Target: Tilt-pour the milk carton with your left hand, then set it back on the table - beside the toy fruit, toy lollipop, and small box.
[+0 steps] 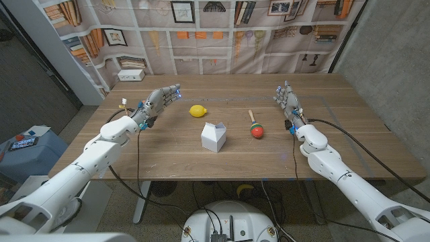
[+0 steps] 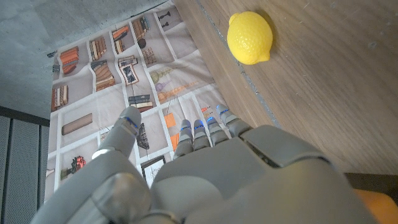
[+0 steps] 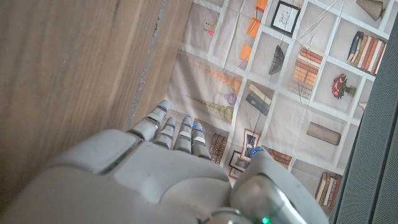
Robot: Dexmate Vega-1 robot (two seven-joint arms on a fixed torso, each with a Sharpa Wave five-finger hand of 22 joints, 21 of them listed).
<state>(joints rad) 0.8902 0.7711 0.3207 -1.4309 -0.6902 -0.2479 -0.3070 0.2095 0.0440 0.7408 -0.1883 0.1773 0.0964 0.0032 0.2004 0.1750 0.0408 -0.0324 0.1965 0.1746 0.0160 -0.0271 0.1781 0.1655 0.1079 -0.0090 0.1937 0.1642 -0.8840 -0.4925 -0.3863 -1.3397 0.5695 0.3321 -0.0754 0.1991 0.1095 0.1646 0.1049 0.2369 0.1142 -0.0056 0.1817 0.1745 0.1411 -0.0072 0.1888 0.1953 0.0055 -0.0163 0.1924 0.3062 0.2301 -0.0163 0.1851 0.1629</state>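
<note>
White milk carton [image 1: 213,136] stands upright near the middle of the wooden table [image 1: 336,144], untouched, gabled top up. Yellow toy lemon [image 1: 197,111] lies just behind and to the left of it, apart from it; the lemon [image 2: 250,37] also shows in the left wrist view on bare wood near the table's far edge. Toy lollipop [image 1: 256,128] lies to the right of the carton, red-and-green ball end toward the robot, stick pointing away, not touching the carton. Small white box [image 1: 131,74] sits at the far left corner of the table, well apart from the rest. Left hand [image 1: 160,99] hovers over the left side of the table, left of the lemon, fingers [image 2: 198,132] extended side by side and holding nothing, thumb set off to the side. Right hand [image 1: 287,99] is over the right side, right of the lollipop, fingers [image 3: 177,132] straight and close together, thumb apart, nothing in it. Both hands are well clear of the carton. Bookshelf-print backdrop [image 1: 222,27] hangs behind the table.
</note>
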